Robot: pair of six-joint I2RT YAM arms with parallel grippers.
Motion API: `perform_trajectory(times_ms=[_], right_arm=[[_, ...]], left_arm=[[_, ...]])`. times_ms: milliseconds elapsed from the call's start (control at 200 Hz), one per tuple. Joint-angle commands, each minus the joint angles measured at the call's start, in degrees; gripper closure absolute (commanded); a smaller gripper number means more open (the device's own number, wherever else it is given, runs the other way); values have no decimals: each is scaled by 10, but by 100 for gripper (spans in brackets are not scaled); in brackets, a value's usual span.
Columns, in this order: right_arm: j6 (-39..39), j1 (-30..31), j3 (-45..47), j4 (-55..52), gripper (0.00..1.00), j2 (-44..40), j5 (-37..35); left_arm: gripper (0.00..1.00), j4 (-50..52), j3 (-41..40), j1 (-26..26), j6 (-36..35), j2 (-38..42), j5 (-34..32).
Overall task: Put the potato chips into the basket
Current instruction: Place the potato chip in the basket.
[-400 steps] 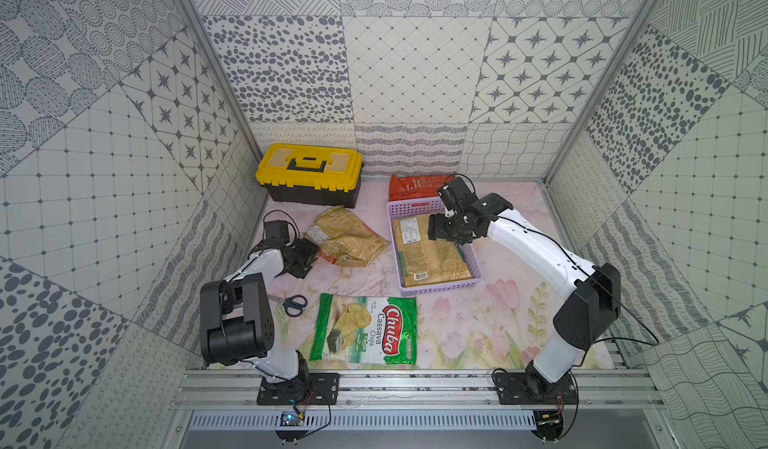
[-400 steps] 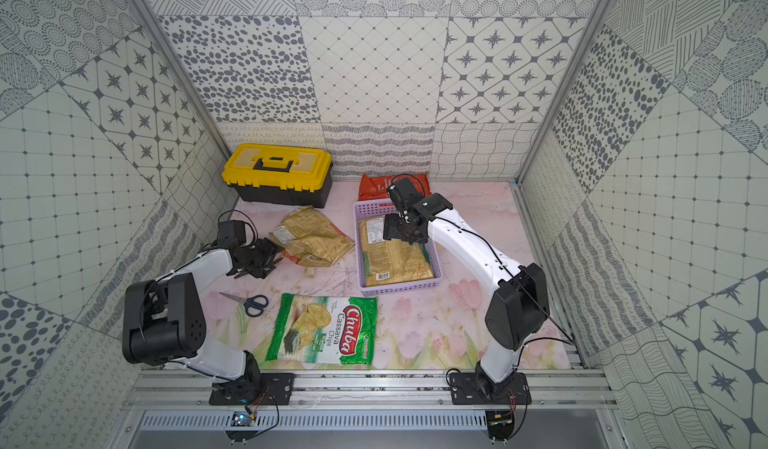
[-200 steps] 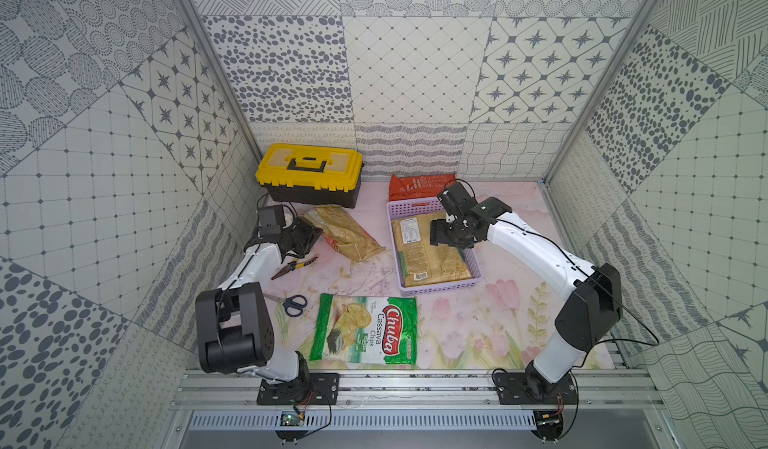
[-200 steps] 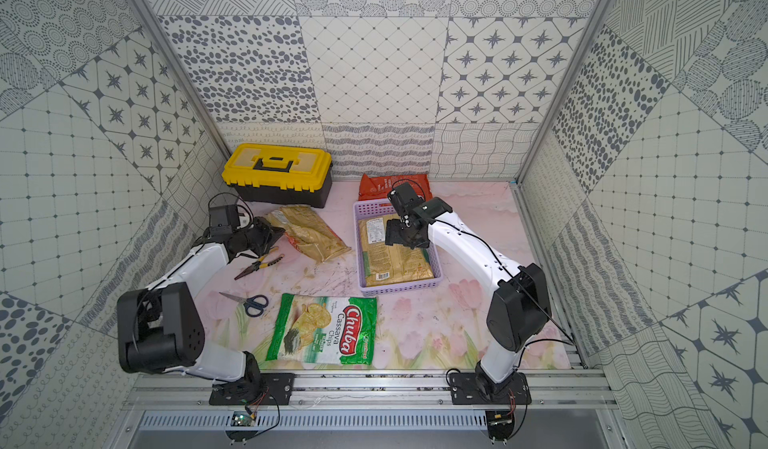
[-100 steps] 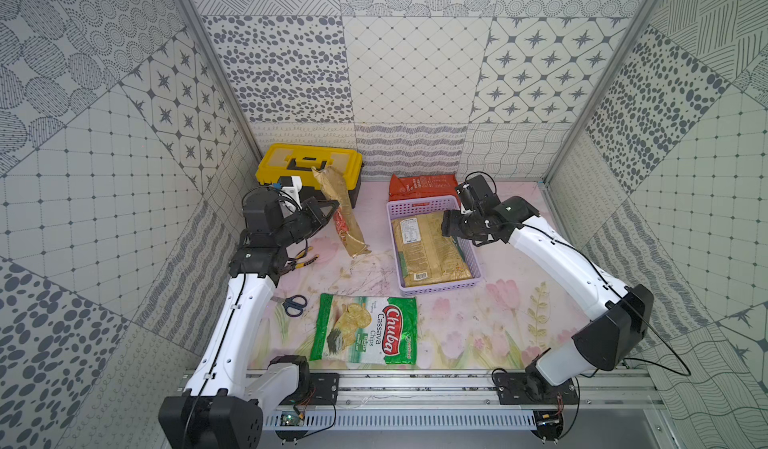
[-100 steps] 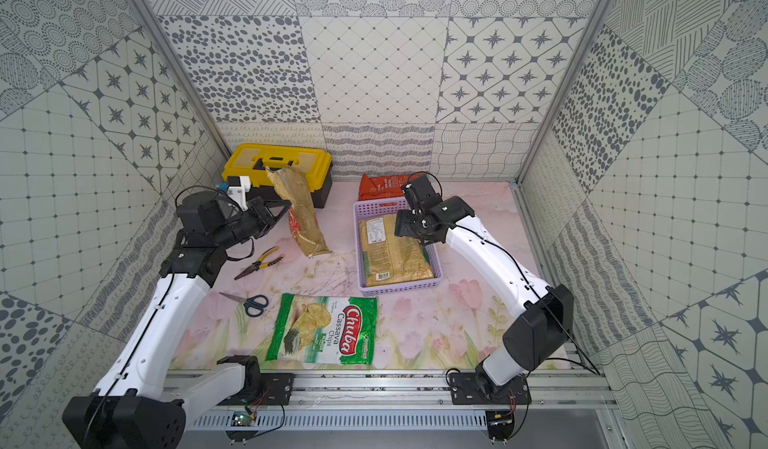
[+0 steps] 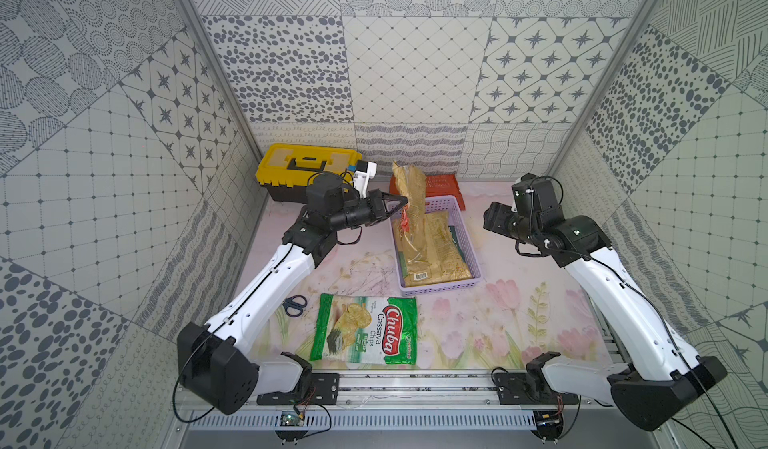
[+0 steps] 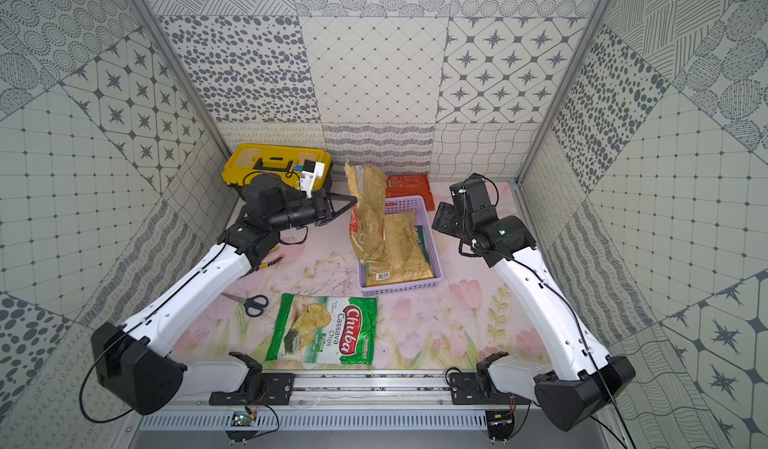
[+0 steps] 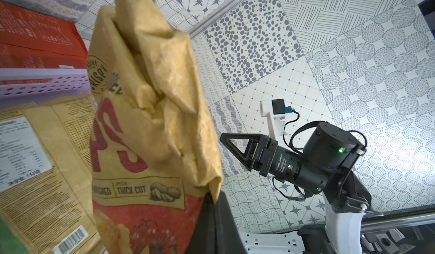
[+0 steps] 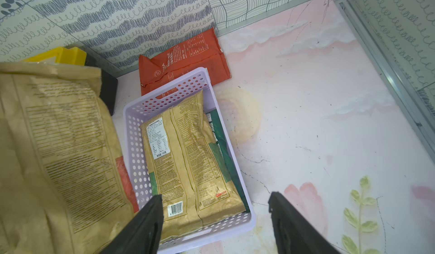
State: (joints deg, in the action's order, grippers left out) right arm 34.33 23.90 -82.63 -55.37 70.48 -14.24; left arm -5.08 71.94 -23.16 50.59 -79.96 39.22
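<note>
Hanging upright from the pinched-shut left claw (image 7: 404,198), a golden-tan chip bag (image 7: 412,185) dangled above the left edge of the lavender basket (image 7: 441,287). Inside lay a second tan bag (image 7: 436,251) over a dark green bag (image 10: 221,132). The right claw (image 10: 215,197) hovered beside the basket, spread wide and empty. An orange-red bag (image 7: 440,183) lay behind the basket, and the Chuba bag (image 7: 365,328) lay on the counter (image 7: 498,322) in front.

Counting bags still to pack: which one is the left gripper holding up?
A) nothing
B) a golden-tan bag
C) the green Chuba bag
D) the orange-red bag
B: the left gripper is shut on a golden-tan bag hanging by the basket; the Chuba bag and orange-red bag lie untouched.
</note>
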Motion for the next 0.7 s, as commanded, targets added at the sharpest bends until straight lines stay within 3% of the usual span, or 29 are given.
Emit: perform_trajectory(times_ms=[0, 160, 235, 395, 535, 695], right_arm=[[6, -7, 14, 27, 25, -9, -3], [10, -9, 25, 32, 25, -5, 13], [11, -8, 29, 33, 25, -6, 18], [6, -9, 34, 33, 25, 4, 28], [9, -9, 33, 35, 25, 22, 55], [7, -7, 27, 37, 25, 59, 93]], left_arm=[[100, -287, 17, -42, 105, -102, 21], [100, -359, -25, -53, 166, -201, 16], [100, -366, -84, -52, 156, -213, -9], [100, -166, -140, -51, 44, -213, -97], [100, -115, -172, -47, 22, -203, -148], [100, -23, -156, -47, -11, -203, -181]])
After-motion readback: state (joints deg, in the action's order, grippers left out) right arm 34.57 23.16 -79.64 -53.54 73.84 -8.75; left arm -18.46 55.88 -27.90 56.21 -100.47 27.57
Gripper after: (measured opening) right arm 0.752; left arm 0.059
